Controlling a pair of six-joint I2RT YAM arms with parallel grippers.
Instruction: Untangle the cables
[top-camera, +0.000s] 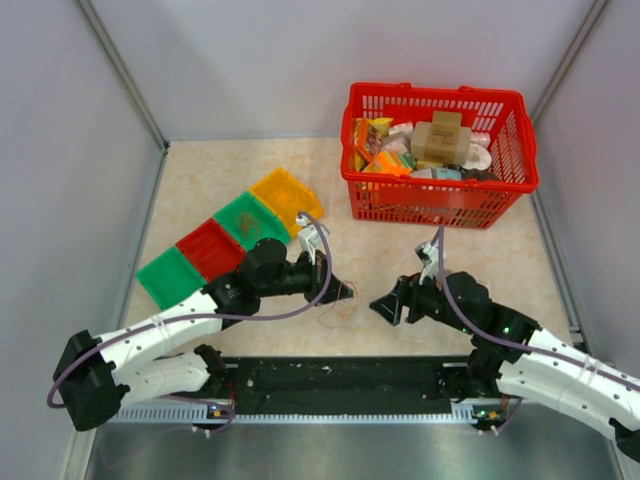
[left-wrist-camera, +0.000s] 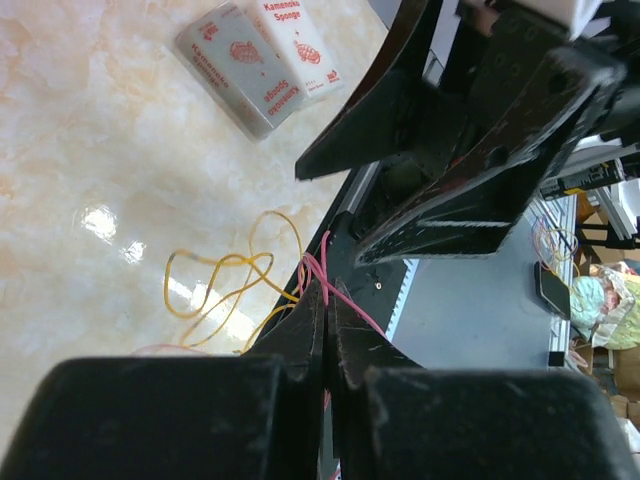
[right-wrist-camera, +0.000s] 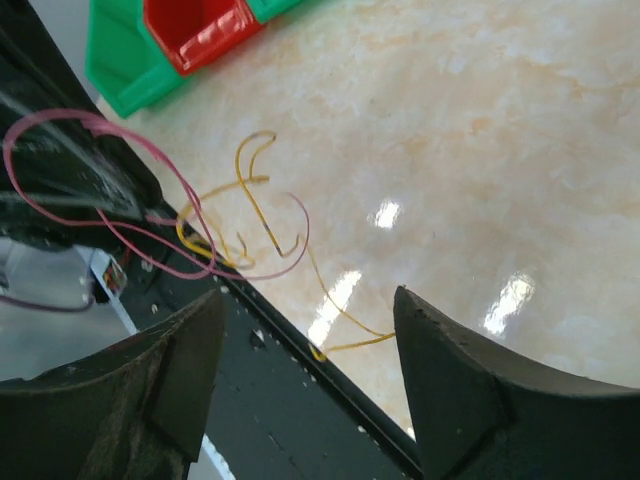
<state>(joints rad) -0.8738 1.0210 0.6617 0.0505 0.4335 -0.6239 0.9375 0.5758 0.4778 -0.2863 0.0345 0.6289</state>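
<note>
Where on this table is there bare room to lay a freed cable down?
Bare tabletop lies behind the colour bins toward the back-left corner, and between the red basket and the right arm on the right side. It is crowded at the near middle, where the left gripper, shut on the cables, faces the open right gripper.

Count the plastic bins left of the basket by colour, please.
Green bins: 2
Red bin: 1
Yellow-orange bin: 1
Total: 4
</note>
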